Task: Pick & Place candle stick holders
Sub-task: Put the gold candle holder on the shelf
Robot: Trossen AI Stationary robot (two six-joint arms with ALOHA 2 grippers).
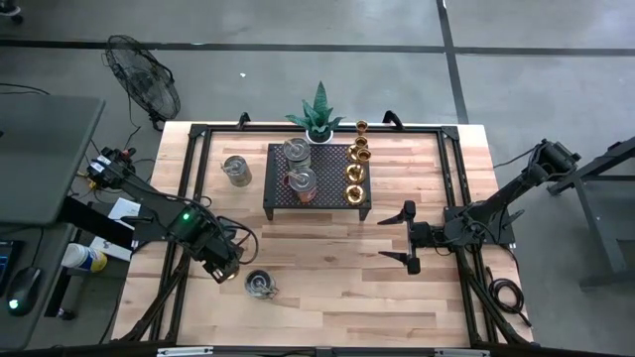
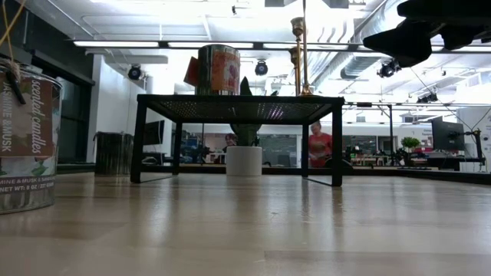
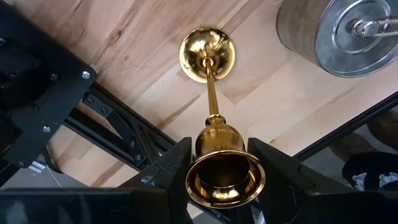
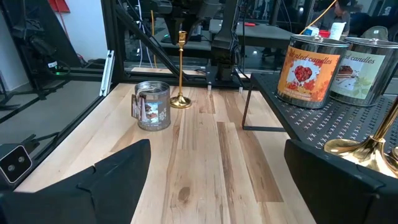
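Note:
A brass-gold candle stick holder (image 3: 211, 93), with a slim stem and a round base, stands upright on the table's near left part. My left gripper (image 3: 224, 186) is above it, pointing down and shut on its cup. In the right wrist view the holder (image 4: 181, 68) stands just behind a silvery candle tin (image 4: 152, 106). Several more gold holders (image 1: 357, 159) and two tins (image 1: 300, 167) stand on the black rack (image 1: 278, 193). My right gripper (image 1: 405, 238) hovers open, right of the rack, holding nothing. My left gripper pinches the holder's cup (image 3: 214, 140), at the top of the stem, between its two fingers (image 3: 168, 177). The fingers come from above and point down. The holder stays upright below them, with its round base (image 3: 207, 54) on the table.
A third tin (image 1: 236, 171) stands on the table left of the rack. A green plant in a white pot (image 1: 319, 117) is behind the rack. A black frame (image 1: 193, 134) runs round the table's edges. Bare wood lies in front of the rack.

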